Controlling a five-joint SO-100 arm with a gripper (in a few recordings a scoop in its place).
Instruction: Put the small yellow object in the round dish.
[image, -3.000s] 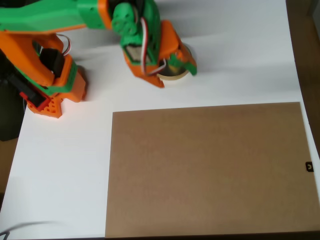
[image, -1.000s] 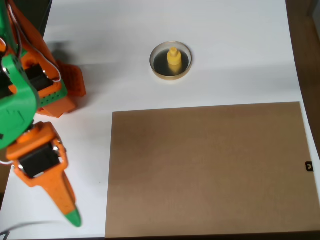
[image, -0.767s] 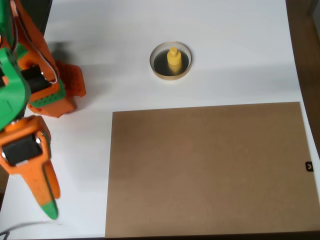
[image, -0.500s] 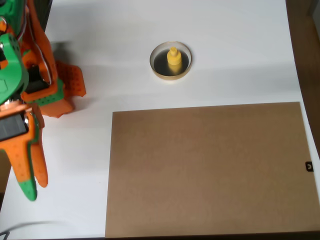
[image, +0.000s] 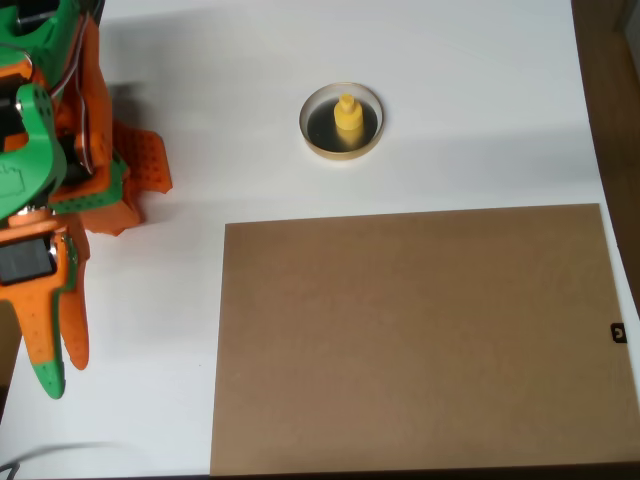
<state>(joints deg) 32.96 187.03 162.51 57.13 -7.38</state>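
A: Where is the small yellow object (image: 347, 114) sitting?

B: Upright inside the round dish (image: 341, 149), on the dark glossy floor, knob up. The dish is resting on the white table (image: 450, 100), above the top edge of the brown board (image: 415, 335).

A: And the gripper (image: 58, 362)?

B: It is hanging at the left edge of the overhead view, well apart from the dish, fingers pointing down the picture. The fingers are about half open, nothing between them: empty.
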